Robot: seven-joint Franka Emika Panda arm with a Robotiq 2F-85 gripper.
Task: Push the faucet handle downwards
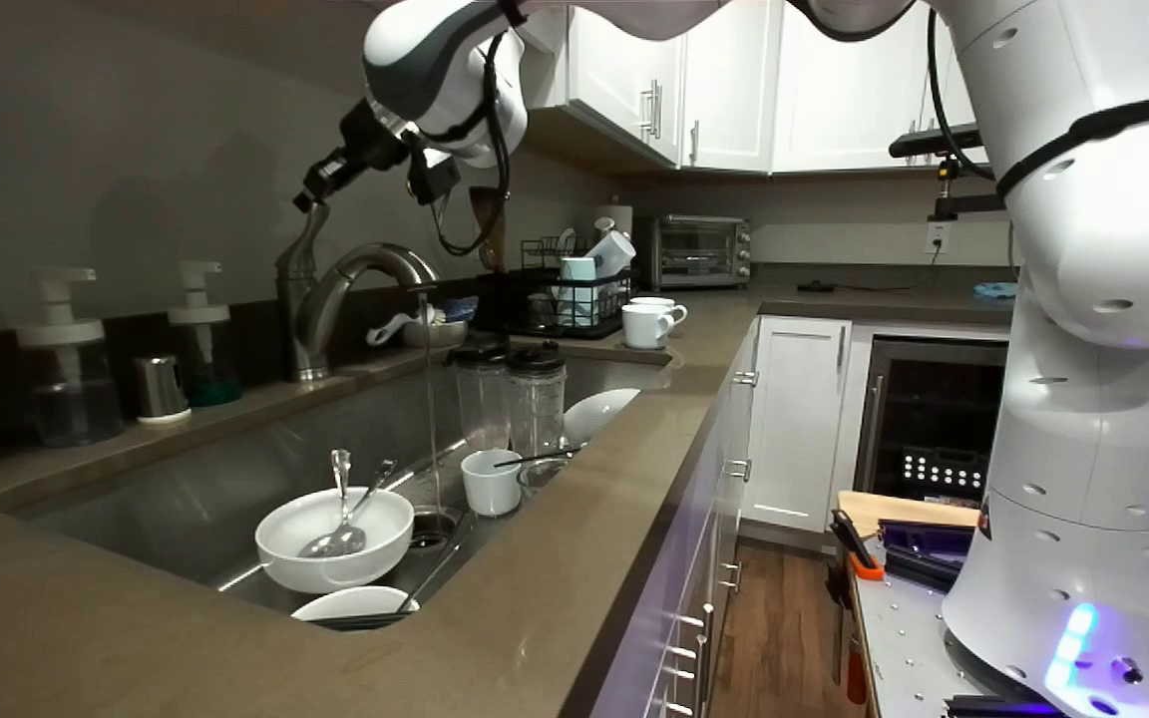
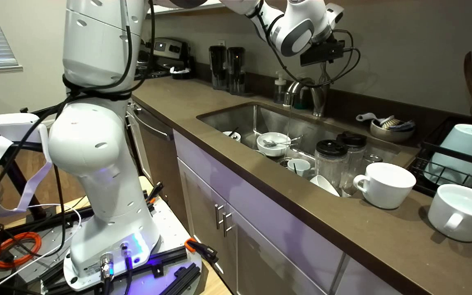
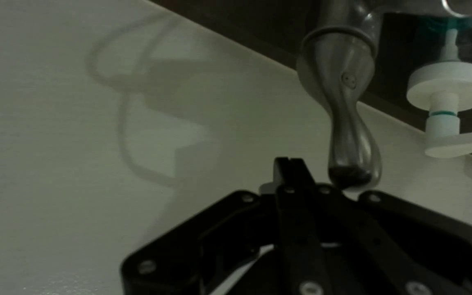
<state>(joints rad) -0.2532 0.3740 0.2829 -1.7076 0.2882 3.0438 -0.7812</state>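
Observation:
The faucet handle (image 1: 308, 237) is a slim brushed-metal lever. It stands raised above the faucet body (image 1: 292, 319), beside the arched spout (image 1: 375, 261). Water runs from the spout into the sink. My gripper (image 1: 307, 195) is at the top end of the handle. In the wrist view my gripper (image 3: 289, 160) is shut and empty, its fingertips together just left of the handle's rounded end (image 3: 352, 151). I cannot tell whether they touch. In an exterior view the handle (image 2: 324, 73) shows below the wrist hardware, which hides my fingertips.
The sink (image 1: 186, 519) holds bowls, cups and blender jars (image 1: 537, 399). Soap bottles (image 1: 68, 359) stand beside the faucet. A bowl with brushes (image 2: 391, 130), white mugs (image 2: 385, 184) and a dish rack (image 1: 589, 299) are on the far side. The wall is close behind the handle.

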